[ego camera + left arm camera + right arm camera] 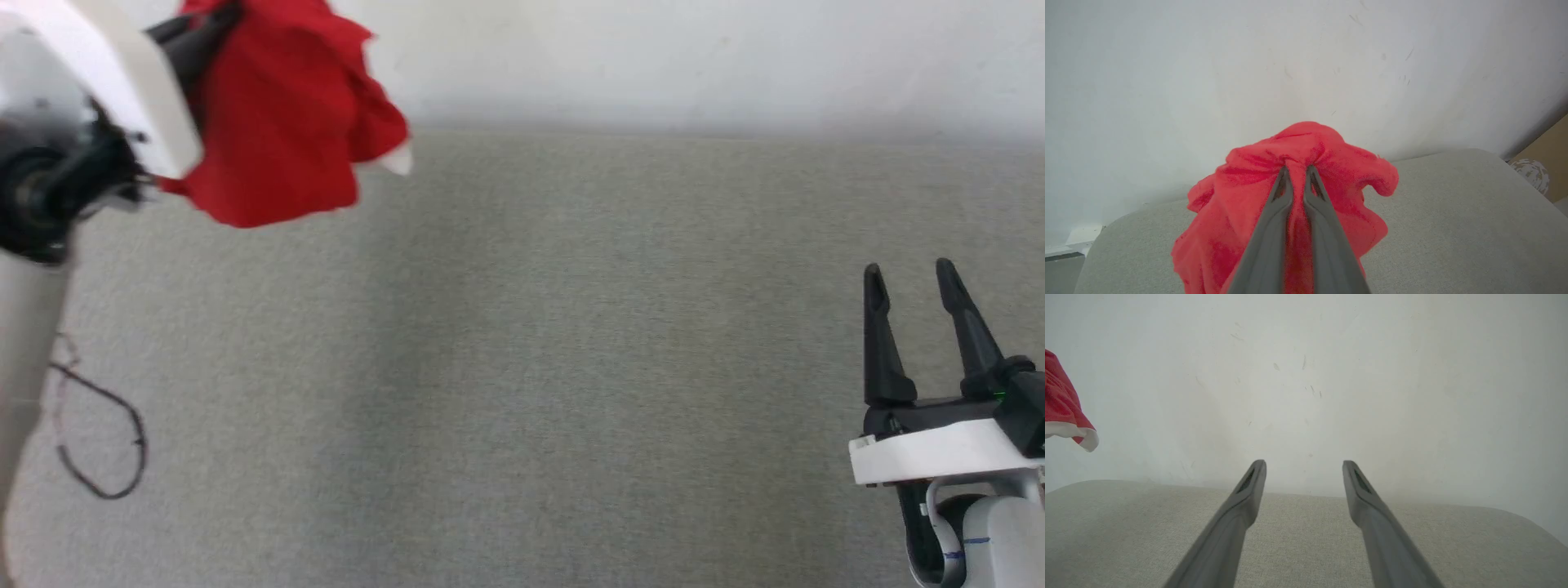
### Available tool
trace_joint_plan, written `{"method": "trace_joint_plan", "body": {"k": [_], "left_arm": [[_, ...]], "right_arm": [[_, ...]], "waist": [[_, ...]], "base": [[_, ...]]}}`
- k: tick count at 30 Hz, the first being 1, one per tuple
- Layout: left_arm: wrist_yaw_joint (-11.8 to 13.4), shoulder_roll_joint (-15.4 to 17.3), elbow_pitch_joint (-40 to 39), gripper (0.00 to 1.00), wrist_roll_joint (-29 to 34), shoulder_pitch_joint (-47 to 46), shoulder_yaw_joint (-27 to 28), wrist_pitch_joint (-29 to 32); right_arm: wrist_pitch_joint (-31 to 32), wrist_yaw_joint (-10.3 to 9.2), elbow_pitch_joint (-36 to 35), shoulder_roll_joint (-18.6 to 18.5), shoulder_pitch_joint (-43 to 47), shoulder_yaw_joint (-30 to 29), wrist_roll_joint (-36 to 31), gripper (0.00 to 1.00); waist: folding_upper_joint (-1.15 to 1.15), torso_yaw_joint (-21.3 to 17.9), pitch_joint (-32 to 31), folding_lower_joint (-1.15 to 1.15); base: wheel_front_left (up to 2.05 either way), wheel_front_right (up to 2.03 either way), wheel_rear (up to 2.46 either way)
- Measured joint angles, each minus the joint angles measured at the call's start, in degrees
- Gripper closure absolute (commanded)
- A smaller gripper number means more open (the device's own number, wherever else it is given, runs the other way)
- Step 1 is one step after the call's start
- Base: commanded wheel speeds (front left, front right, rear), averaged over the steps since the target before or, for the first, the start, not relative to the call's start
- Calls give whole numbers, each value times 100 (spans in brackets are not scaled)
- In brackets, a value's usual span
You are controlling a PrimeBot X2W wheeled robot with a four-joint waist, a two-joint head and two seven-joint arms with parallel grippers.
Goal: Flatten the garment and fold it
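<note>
Red fabric in a loose wad, that's pretty much the garment (277, 122) right now. It's hanging in the upper left of the head view, clear of the grey cloth-covered surface (531, 367) underneath. The left gripper (1295, 169) has its two fingers squeezed nearly together on a fold near the top of the bundle, and in the left wrist view the cloth spills down both sides of them. A bit of white trim (1084, 437) pokes in at the left edge of the right wrist view. The right gripper (910, 278) sits at the lower right of the head view, fingers spread wide with nothing in them, well apart from the shorts.

My guess is the step is getting the thing laid out flat, and one pinch point won't do that. I'd bring the empty right gripper over to the dangling lower edge, ideally that white-trimmed hem, and grab a single layer. Then pull the two grips apart so it hangs like a sheet before lowering it.

Biggest risk is catching two layers and locking the wad in. There's also a thin dark cable loop (102, 441) at the lower left, so I'd steer the cloth away from it. Can't tell which part of the shorts is pinched.
</note>
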Motion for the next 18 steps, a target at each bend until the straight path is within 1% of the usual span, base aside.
{"method": "trace_joint_plan", "body": {"k": [8,12,16,18], "left_arm": [[0,-577,-814,100,-111,25,-436,190],[-3,-958,-1089,100,-220,172,-688,182],[-53,-1230,-1222,100,-113,420,-1058,16],[-113,-1335,-1241,100,131,524,-1363,-122]], "right_arm": [[-33,0,-70,0,21,-180,-1,0],[-42,0,-82,-1,63,-236,0,0],[-43,0,-86,-1,102,-250,29,0],[-46,0,-76,-1,110,-253,44,0]], "waist": [[0,-405,-114,0],[0,-583,-137,0],[0,-727,-139,0],[0,-776,-136,1]], "base": [[0,0,0],[0,0,0],[0,0,0],[0,0,0]]}}
